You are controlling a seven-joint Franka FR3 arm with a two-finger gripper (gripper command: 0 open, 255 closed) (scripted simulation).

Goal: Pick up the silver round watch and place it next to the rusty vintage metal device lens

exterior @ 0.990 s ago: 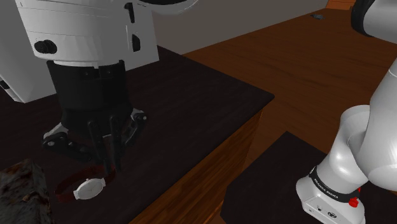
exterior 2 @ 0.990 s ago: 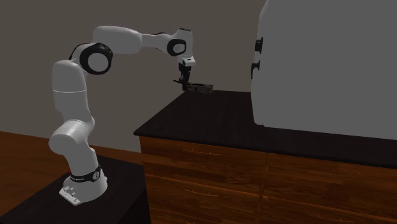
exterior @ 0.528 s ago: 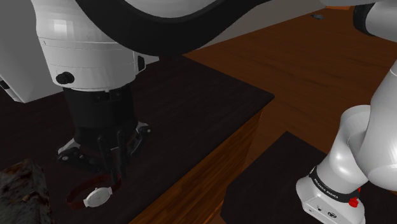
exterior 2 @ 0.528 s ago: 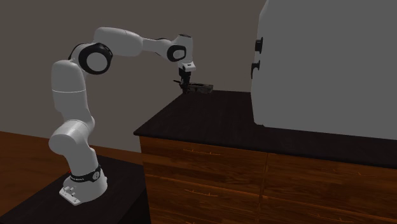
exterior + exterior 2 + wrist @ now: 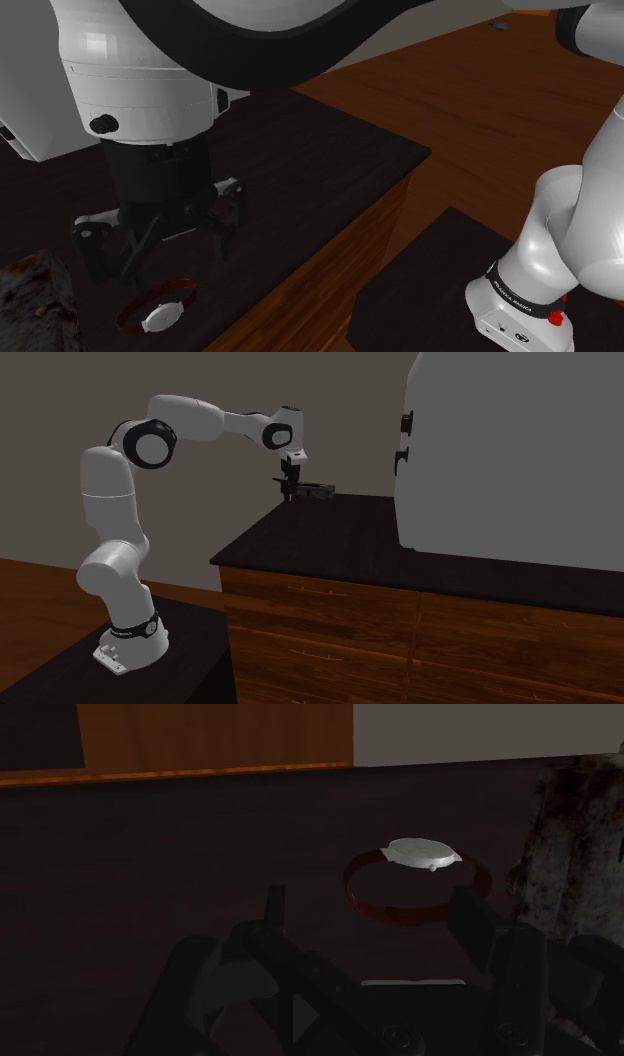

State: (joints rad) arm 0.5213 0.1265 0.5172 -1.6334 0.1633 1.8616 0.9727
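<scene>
Counter [image 5: 330, 170] big, dark. Rusty device [image 5: 30, 300] sits on it. End effector [image 5: 160, 255] hangs over watch, fingers wide apart, holding nothing. Watch [image 5: 160, 314] lies flat on counter, just beside rusty device, free of fingers. Placing looks done, I think. You only need lift end effector straight up, no bumping red-brown band [image 5: 415, 899].
</scene>
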